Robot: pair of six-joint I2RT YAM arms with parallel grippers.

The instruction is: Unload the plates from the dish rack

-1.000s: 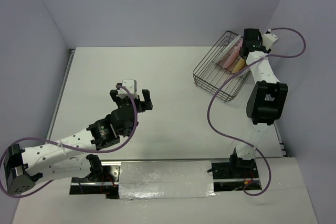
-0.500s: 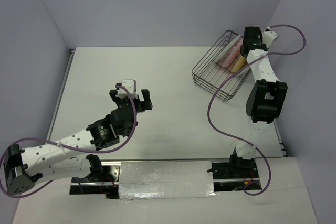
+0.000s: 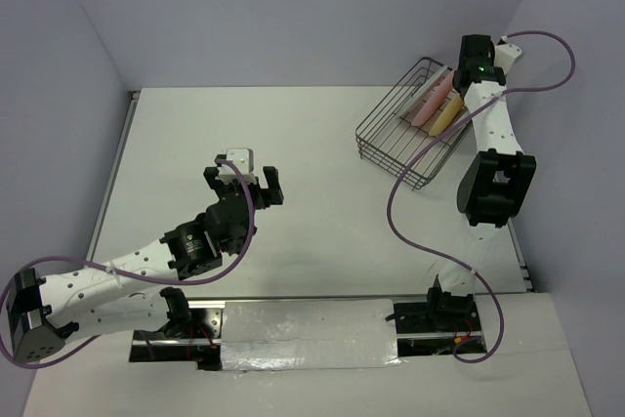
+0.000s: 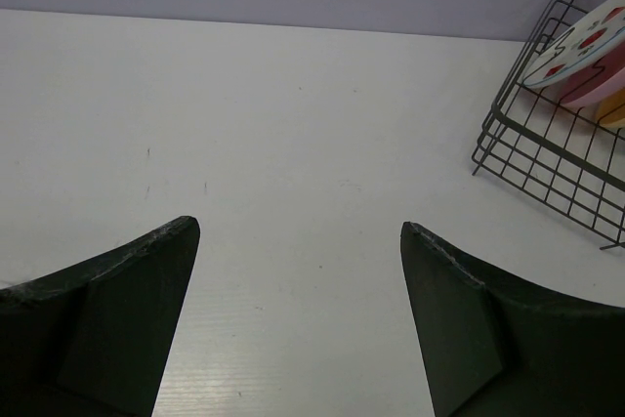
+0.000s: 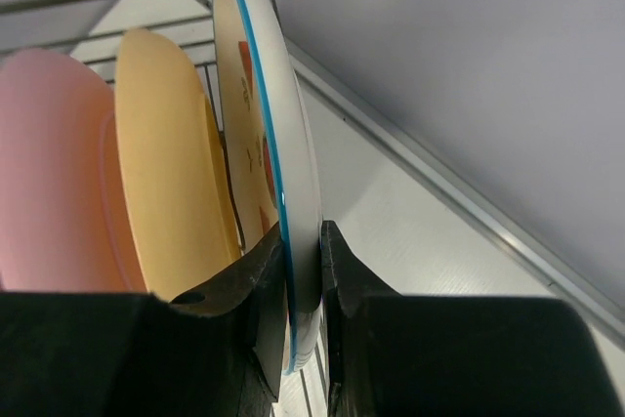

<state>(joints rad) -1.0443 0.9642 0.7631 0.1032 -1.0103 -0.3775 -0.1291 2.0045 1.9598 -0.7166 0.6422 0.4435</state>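
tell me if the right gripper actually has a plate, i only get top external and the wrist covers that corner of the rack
Observer: Yes. In the right wrist view the right gripper is shut on the rim of the strawberry plate.
Operator: which plate is next to it
Observer: The yellow plate stands next to it on its printed side, with the pink plate beyond that.

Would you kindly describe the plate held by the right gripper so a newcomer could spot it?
Find the black wire dish rack at the table's far right corner, holding three plates. It is the white plate pinched by the right gripper, with red prints and a blue rim, unlike its plain pink and yellow-orange neighbours.
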